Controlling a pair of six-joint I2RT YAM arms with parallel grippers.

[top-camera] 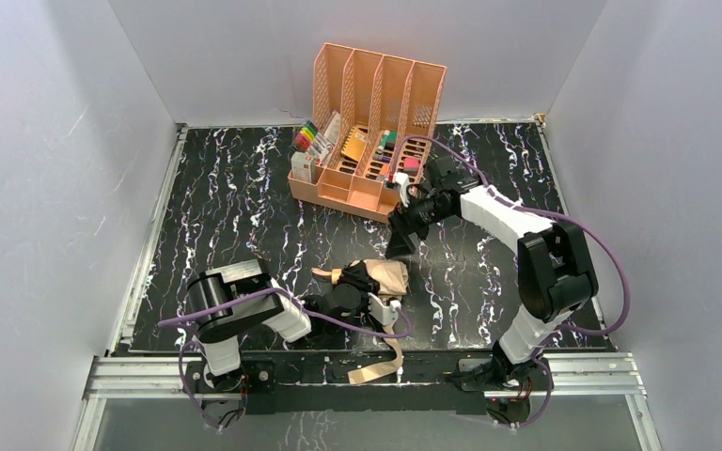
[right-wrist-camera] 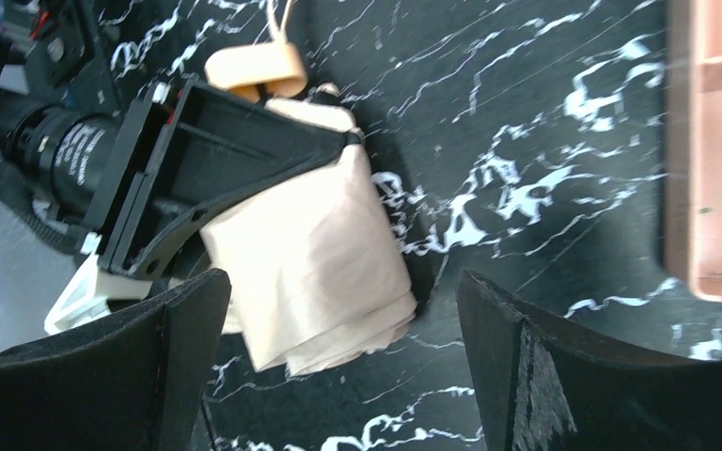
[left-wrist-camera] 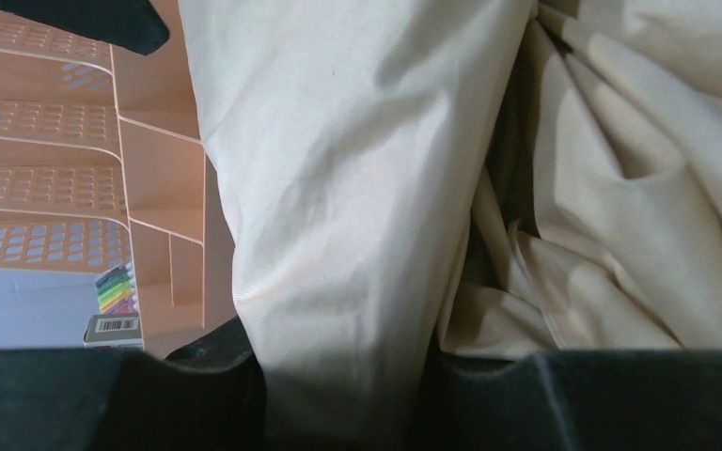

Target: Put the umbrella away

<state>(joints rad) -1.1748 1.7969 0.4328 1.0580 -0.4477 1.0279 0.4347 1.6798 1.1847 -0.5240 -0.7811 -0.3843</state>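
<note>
Umbrella (top-camera: 390,279) folded, tan fabric bunched, lying on marbled black table (top-camera: 244,216) near the front edge, cream handle (right-wrist-camera: 254,68) toward the left. Clamped across the fabric by left gripper (top-camera: 365,293), jaws closed on it. Right gripper (top-camera: 402,244) hovering just beyond, spread wide, holding nothing, short of peach file organizer (top-camera: 376,103).

Beige umbrella (top-camera: 390,278), folded and bunched, lying flat

Place: we logged a robot lab cell | white panel walls (top-camera: 56,188) at frame edges | black marbled table (top-camera: 235,197) centre | aluminium rail (top-camera: 592,374) bottom
</note>
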